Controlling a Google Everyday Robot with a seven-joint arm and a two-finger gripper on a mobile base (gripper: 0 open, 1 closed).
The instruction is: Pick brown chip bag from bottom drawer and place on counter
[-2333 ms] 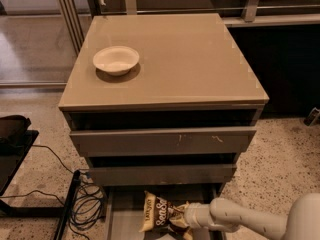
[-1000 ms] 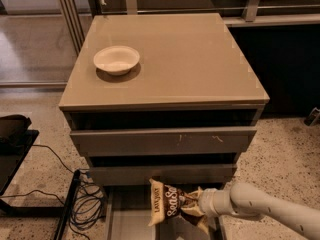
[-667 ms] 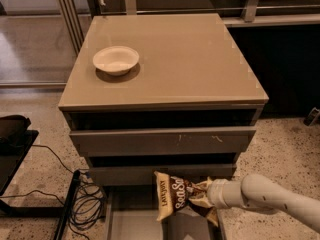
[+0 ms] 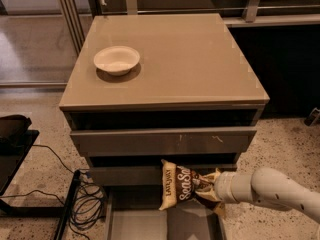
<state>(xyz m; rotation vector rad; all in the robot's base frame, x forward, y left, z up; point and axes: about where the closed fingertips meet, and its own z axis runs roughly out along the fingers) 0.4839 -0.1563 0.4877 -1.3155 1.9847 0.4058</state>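
The brown chip bag point(image 4: 179, 186) hangs sideways in the air in front of the middle drawer's grey front, above the open bottom drawer point(image 4: 142, 221). My gripper point(image 4: 210, 187) comes in from the right on a white arm and is shut on the bag's right edge. The bag shows cream-yellow edges and white "Sea Salt" script. The counter point(image 4: 190, 59) is the broad taupe top of the cabinet, well above the bag.
A white bowl point(image 4: 116, 60) sits on the counter's left side. The two upper drawers point(image 4: 165, 140) stick out slightly. Black cables point(image 4: 82, 201) and a dark stand lie on the floor at left. A dark shelf unit stands behind right.
My gripper has lifted the bag up out of the bottom drawer and moved it up and right, to the level of the middle drawer's front.
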